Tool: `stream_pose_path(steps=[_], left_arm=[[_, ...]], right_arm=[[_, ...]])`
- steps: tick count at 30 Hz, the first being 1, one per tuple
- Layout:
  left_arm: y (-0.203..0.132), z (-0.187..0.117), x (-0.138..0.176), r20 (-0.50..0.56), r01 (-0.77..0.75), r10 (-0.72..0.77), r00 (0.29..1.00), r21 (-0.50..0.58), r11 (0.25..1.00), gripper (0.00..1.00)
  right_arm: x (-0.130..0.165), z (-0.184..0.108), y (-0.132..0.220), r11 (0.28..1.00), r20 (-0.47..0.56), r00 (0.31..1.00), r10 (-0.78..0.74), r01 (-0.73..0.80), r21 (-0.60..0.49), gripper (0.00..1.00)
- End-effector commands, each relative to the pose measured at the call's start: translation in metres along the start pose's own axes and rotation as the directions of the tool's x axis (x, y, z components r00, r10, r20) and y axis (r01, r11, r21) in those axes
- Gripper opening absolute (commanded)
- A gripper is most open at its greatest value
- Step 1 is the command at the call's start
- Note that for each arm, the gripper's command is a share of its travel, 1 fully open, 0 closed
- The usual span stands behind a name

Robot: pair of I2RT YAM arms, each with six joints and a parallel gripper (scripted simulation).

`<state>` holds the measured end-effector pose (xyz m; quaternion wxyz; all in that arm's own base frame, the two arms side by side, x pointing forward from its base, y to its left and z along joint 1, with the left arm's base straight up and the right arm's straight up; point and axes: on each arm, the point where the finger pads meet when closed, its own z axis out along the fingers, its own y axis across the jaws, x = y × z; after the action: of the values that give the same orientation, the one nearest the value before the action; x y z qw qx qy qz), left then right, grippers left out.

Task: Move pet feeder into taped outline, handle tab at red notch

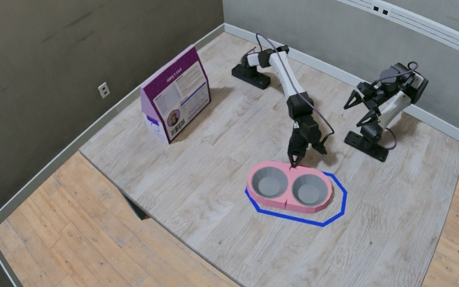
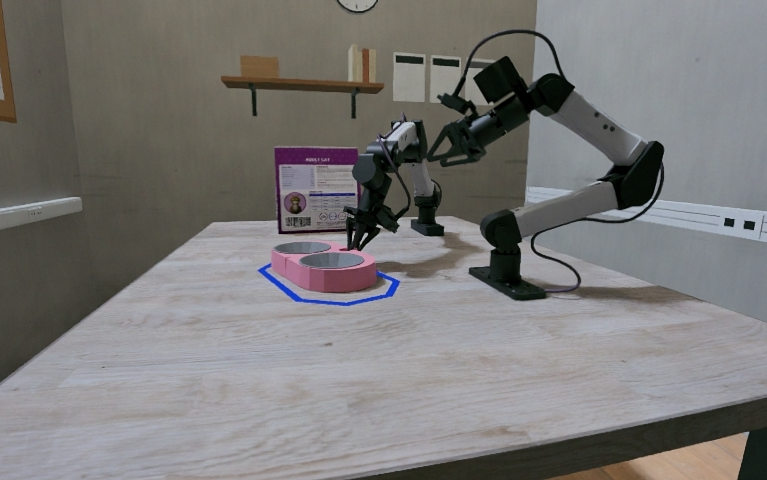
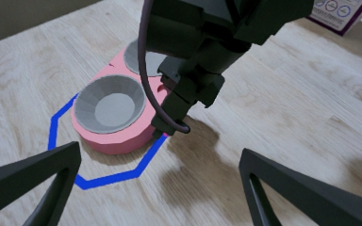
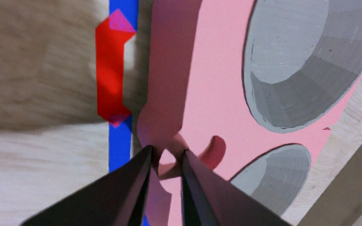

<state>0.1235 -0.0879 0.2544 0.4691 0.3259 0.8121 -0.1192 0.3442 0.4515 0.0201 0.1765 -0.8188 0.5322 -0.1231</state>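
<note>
The pink pet feeder [image 1: 267, 202] [image 2: 339, 279] [image 3: 122, 145] [image 4: 216, 94] lies over the blue taped outline [image 1: 345, 202] [image 2: 395, 288] [image 3: 110, 179] [image 4: 120, 146], towards its left end in the top view. Two grey bowls [image 1: 270, 182] [image 1: 309, 190] sit level in its wells. My right gripper [image 1: 293, 166] [image 2: 354, 246] [image 4: 167, 154] is shut on the feeder's handle tab, beside the curved slot. The red notch [image 4: 109, 71] lies beside the feeder wall, offset along it from the tab. My left gripper [image 1: 352, 116] [image 2: 436, 160] [image 3: 163, 153] is open, raised and away from the feeder. Whether the feeder touches the table is unclear.
A purple cat food bag [image 1: 182, 95] [image 2: 317, 190] stands on the table [image 1: 203, 227] [image 2: 256, 380] beyond the feeder, near the wall. The right arm reaches across the table to the feeder; the left arm's base [image 1: 365, 146] [image 2: 506, 284] stands near the outline.
</note>
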Motion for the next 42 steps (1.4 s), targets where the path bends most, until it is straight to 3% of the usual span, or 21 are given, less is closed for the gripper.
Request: stream_pose_path(steps=[1, 13, 25, 27, 32, 37, 42], left_arm=[[0.001, -0.003, -0.010, 0.030, -0.006, 0.006, 1.000, -0.006, 1.000, 1.00], [0.000, -0.001, -0.005, 0.010, -0.002, 0.002, 1.000, 0.000, 1.000, 1.00], [0.000, -0.001, -0.005, 0.010, -0.002, 0.002, 1.000, 0.000, 1.000, 1.00], [0.000, -0.001, -0.005, 0.010, -0.002, 0.002, 1.000, 0.000, 1.000, 1.00], [0.000, -0.001, -0.005, 0.010, -0.002, 0.002, 1.000, 0.000, 1.000, 1.00], [0.000, -0.001, -0.005, 0.010, -0.002, 0.002, 1.000, 0.000, 1.000, 1.00], [0.000, -0.001, -0.005, 0.010, -0.002, 0.002, 1.000, 0.000, 1.000, 1.00]], right_arm=[[-0.010, 0.008, 0.006, 1.000, -0.019, 1.000, 0.011, -0.011, -0.016, 0.13], [-0.042, 0.010, -0.003, 0.999, -0.020, 0.999, 0.038, -0.038, 0.002, 0.13], [-0.043, 0.010, -0.003, 0.999, -0.015, 0.999, 0.038, -0.038, 0.003, 0.13], [-0.044, 0.010, -0.004, 0.999, -0.012, 0.999, 0.040, -0.039, 0.007, 0.36], [-0.043, -0.033, -0.019, 0.998, 0.007, 0.999, 0.050, -0.050, 0.045, 0.36], [-0.043, -0.039, -0.017, 0.998, 0.008, 0.999, 0.050, -0.051, 0.048, 0.36], [-0.046, -0.069, -0.025, 0.995, 0.032, 0.998, 0.061, -0.063, 0.077, 0.36]])
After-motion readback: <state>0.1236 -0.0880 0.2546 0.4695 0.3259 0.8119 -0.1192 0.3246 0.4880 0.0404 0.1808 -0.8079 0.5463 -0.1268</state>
